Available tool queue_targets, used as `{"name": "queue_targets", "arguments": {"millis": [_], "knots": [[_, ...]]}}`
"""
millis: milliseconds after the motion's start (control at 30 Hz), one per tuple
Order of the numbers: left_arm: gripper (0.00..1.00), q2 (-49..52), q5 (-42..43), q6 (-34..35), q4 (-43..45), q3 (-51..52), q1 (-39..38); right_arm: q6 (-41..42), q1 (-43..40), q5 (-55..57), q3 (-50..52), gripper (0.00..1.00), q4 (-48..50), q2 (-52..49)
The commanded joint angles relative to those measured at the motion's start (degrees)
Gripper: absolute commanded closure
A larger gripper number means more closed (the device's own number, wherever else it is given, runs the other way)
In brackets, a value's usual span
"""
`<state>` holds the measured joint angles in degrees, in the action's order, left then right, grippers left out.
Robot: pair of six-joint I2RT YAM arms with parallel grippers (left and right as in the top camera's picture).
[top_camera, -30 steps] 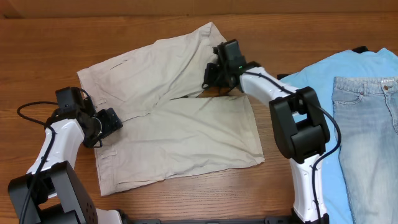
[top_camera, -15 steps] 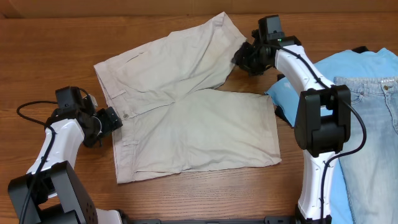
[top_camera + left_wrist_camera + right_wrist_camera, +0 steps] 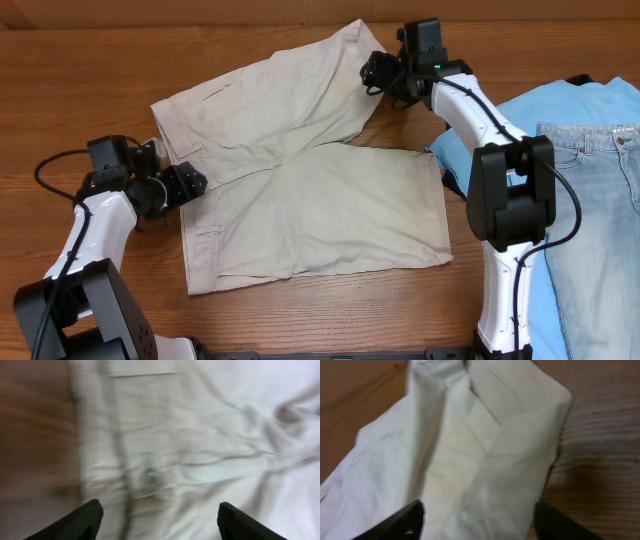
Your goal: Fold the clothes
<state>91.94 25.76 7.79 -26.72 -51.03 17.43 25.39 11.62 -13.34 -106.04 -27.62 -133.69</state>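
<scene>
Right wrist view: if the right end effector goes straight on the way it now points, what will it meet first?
Probably the shorts: their leg end lies directly ahead of the open right end effector, with the wooden table beside it. Depth is unclear.

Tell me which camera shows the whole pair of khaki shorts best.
The overhead view: the shorts lie spread out, both legs and the waistband in frame. The left wrist view gives only a blurred close-up of the waistband area near the button; the right wrist view shows just one rumpled leg corner on the table.
</scene>
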Motion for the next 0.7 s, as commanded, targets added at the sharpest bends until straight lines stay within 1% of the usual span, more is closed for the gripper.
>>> {"name": "queue_targets", "arguments": {"millis": [0, 67, 100, 133, 167, 300, 400, 533, 567, 600, 633, 667], "knots": [[0.26, 0.4, 7.1, -6.4, 1.0, 0.3, -2.5, -0.3, 0.0, 1.3, -0.9, 0.45, 0.3, -2.8], [0.26, 0.9, 7.1, -8.0, 1.8, 0.3, -4.2, -0.4, 0.0, 0.0, -0.9, 0.62, 1.2, -2.5], [0.27, 1.4, 7.1, -9.0, 2.6, 0.3, -5.4, -0.4, 0.0, -1.1, -0.9, 0.73, 1.8, -2.3], [0.28, 2.1, 7.1, -9.6, 3.4, 0.3, -6.5, -0.4, -0.1, -1.8, -1.0, 0.90, 1.9, -2.1], [0.30, 3.0, 7.1, -10.3, 4.3, 0.3, -7.7, -0.3, -0.3, -2.0, -1.0, 0.96, 1.5, -1.8], [0.39, 8.3, 5.1, -10.4, 7.4, 0.3, -12.0, -0.3, -1.7, -2.1, -1.0, 0.96, -3.2, 0.9], [0.51, 12.4, 2.4, -8.7, 7.3, 0.3, -13.0, -0.3, -3.1, -2.1, -1.0, 0.96, -8.6, 4.0], [0.53, 16.4, -0.9, -6.3, 6.6, 0.3, -12.6, 0.2, -4.7, -2.0, -1.0, 0.96, -21.0, 7.8], [0.54, 16.9, -0.9, -6.3, 6.6, 0.3, -12.5, 0.1, -5.0, -1.6, -1.0, 0.93, -24.5, 8.2], [0.53, 17.1, -0.9, -6.3, 6.6, 0.3, -12.4, 0.1, -5.1, -0.9, -1.0, 0.78, -28.0, 8.3], [0.53, 17.1, -0.9, -6.4, 6.7, 0.3, -12.4, 0.1, -5.3, 0.4, -1.0, 0.74, -31.4, 8.3], [0.53, 17.1, -0.9, -6.5, 6.9, 0.3, -12.4, 0.1, -5.4, 3.1, -1.0, 0.73, -35.1, 8.2]]}}
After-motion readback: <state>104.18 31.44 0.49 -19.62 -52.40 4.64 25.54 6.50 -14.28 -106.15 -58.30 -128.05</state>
